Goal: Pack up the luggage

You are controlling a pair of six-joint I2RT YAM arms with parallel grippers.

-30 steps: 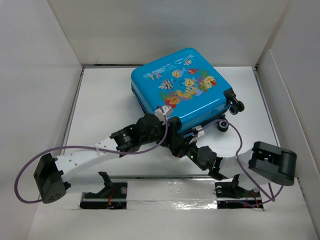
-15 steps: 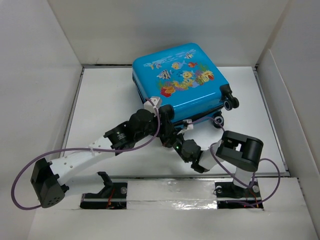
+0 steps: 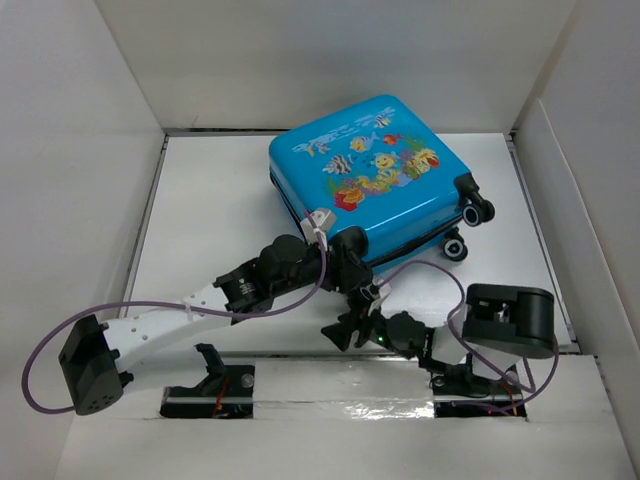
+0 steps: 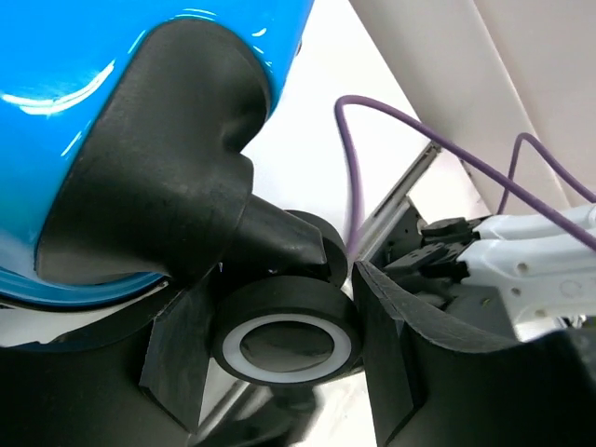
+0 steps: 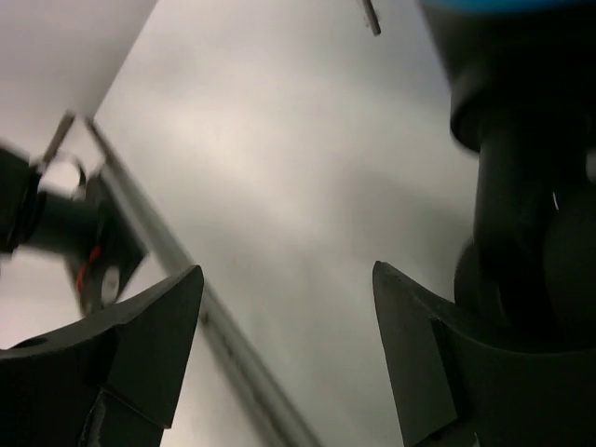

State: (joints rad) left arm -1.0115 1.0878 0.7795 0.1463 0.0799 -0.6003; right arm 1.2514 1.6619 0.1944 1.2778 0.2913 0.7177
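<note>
The luggage (image 3: 375,175) lies shut, print side up, at the far centre of the table (image 3: 205,200). The left gripper (image 3: 352,268) appears clamped on a wheel (image 4: 282,342) at its near corner, while the right gripper (image 3: 342,330) hangs with fingers spread just near of it. Hazards noted: a round castor may swivel out of the pads, the two grippers may clash, and the purple cable (image 3: 425,268) by the right-hand wheels may snag. The far corner sits near the back wall (image 3: 330,60); open room lies left.
</note>
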